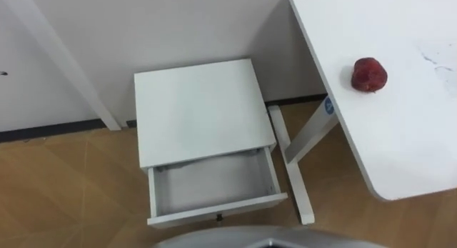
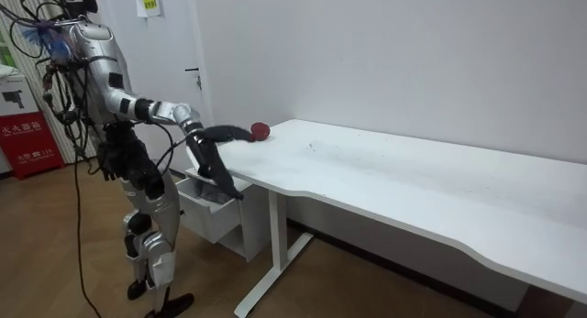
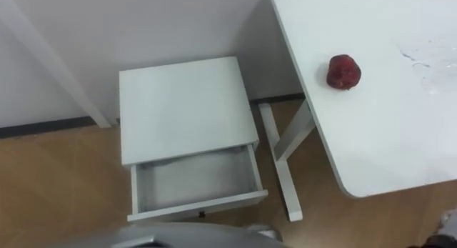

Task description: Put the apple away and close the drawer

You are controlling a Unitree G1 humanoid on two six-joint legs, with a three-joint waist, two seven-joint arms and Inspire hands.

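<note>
A small white cabinet point(image 1: 202, 108) stands against the wall on a wooden floor point(image 1: 64, 191). Its drawer point(image 1: 214, 187) is pulled out toward the camera and looks bare inside. To the right, a red apple point(image 1: 369, 74) rests on a white table point(image 1: 400, 134), well apart from the cabinet.

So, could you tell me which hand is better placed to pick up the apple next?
Probably the right: the apple lies on the white table on the robot's right, while the open drawer sits ahead to its left. In the room view a hand is stretched out toward the apple.
</note>
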